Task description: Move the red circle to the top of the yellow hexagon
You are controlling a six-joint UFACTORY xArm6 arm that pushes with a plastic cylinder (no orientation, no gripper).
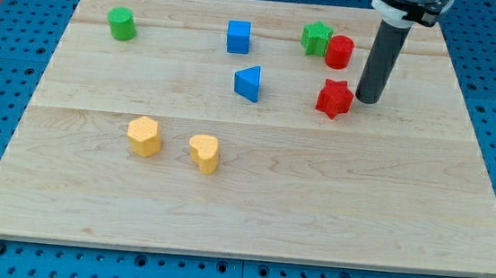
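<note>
The red circle (pixel 338 51) stands near the view's top right, touching the green star (pixel 315 38) on its left. The yellow hexagon (pixel 144 135) sits at the lower left of the wooden board (pixel 241 219). My tip (pixel 367 100) is down on the board, just right of the red star (pixel 333 99) and below and to the right of the red circle, apart from it.
A green cylinder (pixel 121 23) is at the top left. A blue cube (pixel 238 36) and a blue triangle (pixel 248 82) are in the upper middle. A yellow heart (pixel 204 152) lies right of the hexagon. Blue pegboard surrounds the board.
</note>
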